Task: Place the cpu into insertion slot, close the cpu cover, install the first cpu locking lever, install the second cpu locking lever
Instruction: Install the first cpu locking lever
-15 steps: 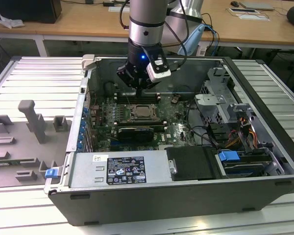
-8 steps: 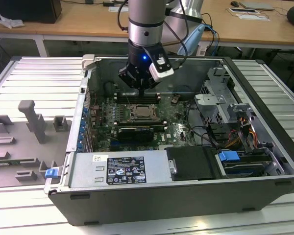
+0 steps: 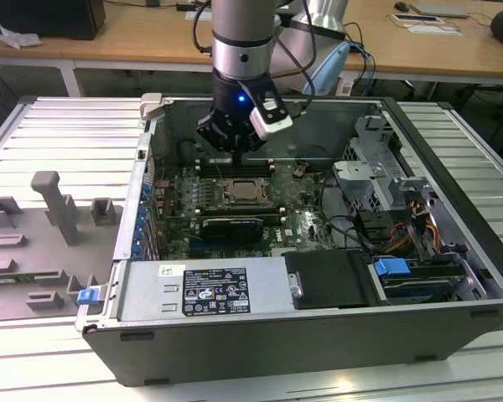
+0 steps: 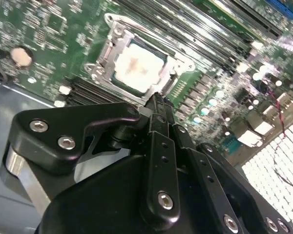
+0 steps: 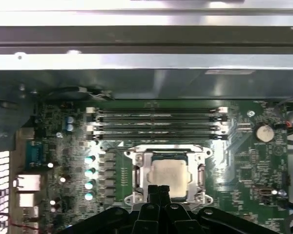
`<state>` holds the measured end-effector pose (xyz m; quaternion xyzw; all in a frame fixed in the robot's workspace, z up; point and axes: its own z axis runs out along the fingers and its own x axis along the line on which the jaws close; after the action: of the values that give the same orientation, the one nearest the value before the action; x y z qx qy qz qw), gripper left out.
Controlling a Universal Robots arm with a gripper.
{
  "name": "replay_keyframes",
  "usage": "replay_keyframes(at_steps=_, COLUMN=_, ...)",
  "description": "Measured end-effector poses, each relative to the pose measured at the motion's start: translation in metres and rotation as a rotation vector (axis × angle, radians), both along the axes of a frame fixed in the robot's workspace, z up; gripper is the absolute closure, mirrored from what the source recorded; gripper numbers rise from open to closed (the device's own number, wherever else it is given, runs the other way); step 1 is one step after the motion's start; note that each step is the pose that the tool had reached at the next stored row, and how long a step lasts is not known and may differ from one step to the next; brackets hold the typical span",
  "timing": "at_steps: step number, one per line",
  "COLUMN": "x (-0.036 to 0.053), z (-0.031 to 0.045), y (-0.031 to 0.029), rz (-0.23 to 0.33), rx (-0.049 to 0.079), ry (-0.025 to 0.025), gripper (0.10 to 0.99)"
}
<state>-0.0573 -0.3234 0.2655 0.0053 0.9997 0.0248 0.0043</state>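
The cpu (image 5: 170, 173) (image 4: 136, 68) lies flat in the insertion slot (image 3: 228, 194), its pale silver top facing up. The cpu cover (image 5: 136, 178) (image 4: 106, 52), a metal frame, lies down around it with the chip showing through its cut-out. My gripper (image 5: 159, 189) (image 4: 156, 100) (image 3: 235, 149) hangs several centimetres above the socket, over the chip. Its two black fingers are pressed together and hold nothing.
Long black memory slots (image 5: 156, 124) run beside the socket. A black card (image 3: 232, 228) sits across the board, with the power supply (image 3: 205, 289) in front of it. A drive cage and cables (image 3: 377, 180) fill the exterior view's right. The case walls (image 3: 142, 167) enclose everything.
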Motion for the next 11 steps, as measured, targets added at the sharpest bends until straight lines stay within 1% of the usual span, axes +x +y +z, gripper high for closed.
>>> replay_keyframes(at_steps=1, x=-0.0036, z=-0.0001, y=0.0000, rz=0.000, rx=0.000, ry=-0.0010, gripper=0.980)
replay_keyframes(at_steps=2, x=-0.0110, z=-0.0003, y=0.0000, rz=0.000, rx=0.000, ry=-0.0035, gripper=0.980)
replay_keyframes(at_steps=4, x=-0.0178, z=-0.0005, y=0.0001, rz=0.000, rx=0.000, ry=-0.0061, gripper=0.980)
replay_keyframes(at_steps=5, x=-0.0236, z=-0.0008, y=0.0001, rz=0.000, rx=0.001, ry=-0.0081, gripper=0.980)
replay_keyframes(at_steps=7, x=-0.0319, z=-0.0013, y=0.0007, rz=0.000, rx=0.001, ry=-0.0102, gripper=0.980)
replay_keyframes(at_steps=9, x=-0.0404, z=-0.0019, y=0.0045, rz=0.000, rx=0.001, ry=-0.0116, gripper=0.980)
replay_keyframes(at_steps=10, x=-0.0421, z=-0.0024, y=0.0065, rz=0.000, rx=0.001, ry=-0.0119, gripper=0.980)
replay_keyframes(at_steps=11, x=-0.0469, z=-0.0034, y=0.0102, rz=0.000, rx=0.001, ry=-0.0123, gripper=0.980)
